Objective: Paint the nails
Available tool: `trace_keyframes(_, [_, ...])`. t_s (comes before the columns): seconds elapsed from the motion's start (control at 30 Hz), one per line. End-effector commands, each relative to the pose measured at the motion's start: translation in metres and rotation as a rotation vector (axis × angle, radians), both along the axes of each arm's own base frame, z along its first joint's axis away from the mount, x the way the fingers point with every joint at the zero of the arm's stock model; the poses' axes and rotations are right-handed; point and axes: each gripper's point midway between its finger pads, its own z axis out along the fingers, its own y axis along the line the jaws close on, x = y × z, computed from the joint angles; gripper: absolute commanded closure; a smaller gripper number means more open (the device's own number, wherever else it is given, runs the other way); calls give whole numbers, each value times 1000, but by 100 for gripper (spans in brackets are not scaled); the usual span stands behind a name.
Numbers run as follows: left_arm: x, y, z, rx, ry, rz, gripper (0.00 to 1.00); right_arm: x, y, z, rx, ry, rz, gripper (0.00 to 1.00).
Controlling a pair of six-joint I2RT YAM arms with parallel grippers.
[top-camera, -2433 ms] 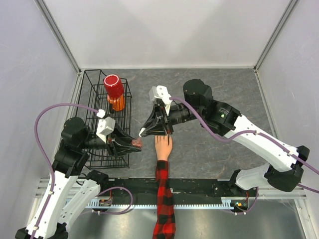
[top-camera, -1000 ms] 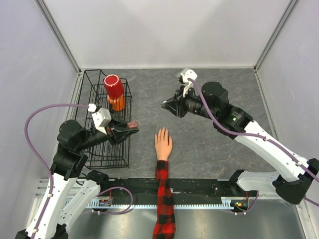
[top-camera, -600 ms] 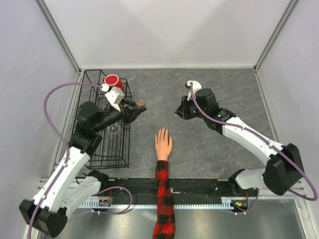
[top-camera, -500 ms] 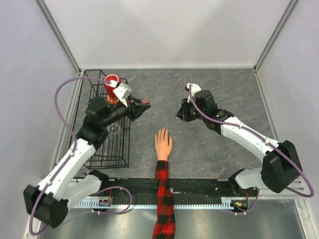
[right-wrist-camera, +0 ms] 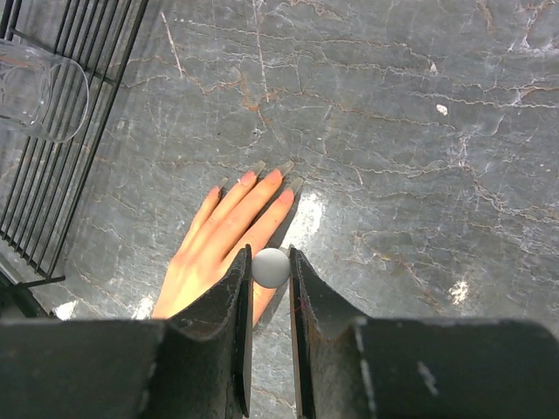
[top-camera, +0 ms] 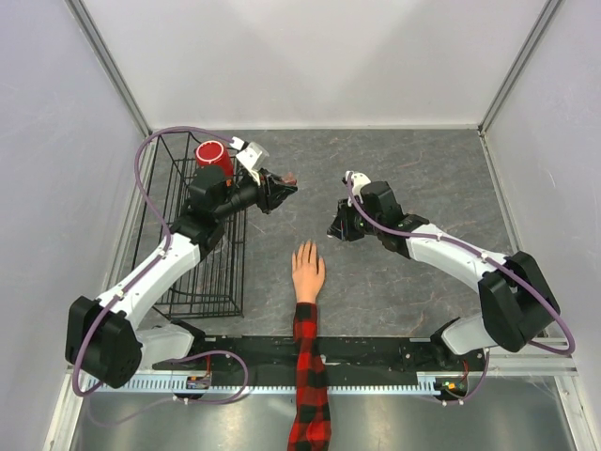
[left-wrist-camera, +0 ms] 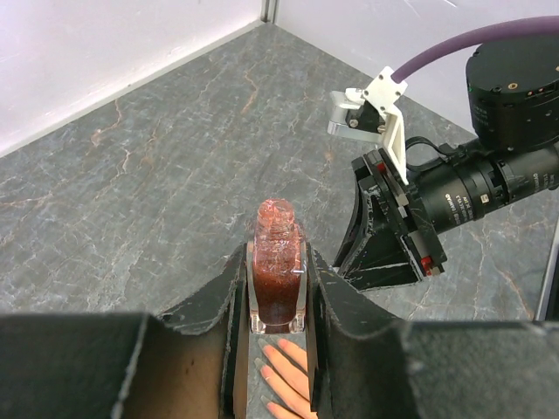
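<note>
The peach mannequin hand with a red-and-black plaid sleeve lies palm down on the grey table, fingers pointing away. Its nails show at the fingertips in the right wrist view. My left gripper is shut on a small bottle of red glitter polish and holds it in the air, up and left of the hand. My right gripper is shut on a small round grey-white cap, hovering just right of and above the fingers. No brush tip shows.
A black wire rack stands at the left with a red cup at its far end and a clear glass lying inside it. White walls enclose the table on three sides.
My left arm has swung forward and right from the rack's side, carrying the bottle. My right gripper left the bottle, went back right, then moved down and left toward the hand.
</note>
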Motion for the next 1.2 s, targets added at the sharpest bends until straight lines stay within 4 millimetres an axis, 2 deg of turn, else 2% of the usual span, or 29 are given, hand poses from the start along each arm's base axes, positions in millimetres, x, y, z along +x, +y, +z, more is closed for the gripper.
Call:
trace_keyframes(0.0, [6, 1, 45, -35, -153, 19, 98, 8, 6, 23, 66, -60, 4, 100])
trace_keyframes(0.17, [-4, 2, 64, -29, -146, 43, 98, 2, 0, 13, 75, -6, -2, 100])
trace_keyframes(0.23, [-10, -4, 65, -19, -129, 37, 98, -5, -2, 3, 88, 40, 1, 100])
trace_keyframes(0.3, [-13, -8, 65, -14, -130, 36, 98, -5, 1, 5, 118, 25, 10, 100])
trace_keyframes(0.43, [4, -9, 54, -2, -69, 93, 98, -2, -4, 6, 100, 6, -11, 100])
trace_keyframes(0.57, [18, -18, 54, -12, -15, 130, 98, -1, 0, 13, 125, 15, -5, 100])
trace_keyframes(0.67, [21, -23, 46, 11, 46, 125, 98, 2, 2, 3, 141, 92, -51, 100])
trace_keyframes(0.8, [16, -18, 56, -11, 112, 161, 98, 4, 7, 10, 176, 172, -97, 100])
trace_keyframes(0.9, [17, -12, 68, -36, 113, 199, 98, 4, 5, 7, 128, 204, -94, 100])
trace_keyframes(1.03, [22, -11, 77, -32, 130, 225, 98, -8, 0, -20, 74, 292, -93, 100])
trace_keyframes(1.17, [26, -12, 69, -8, 164, 237, 98, -14, -2, -34, 50, 324, -81, 100])
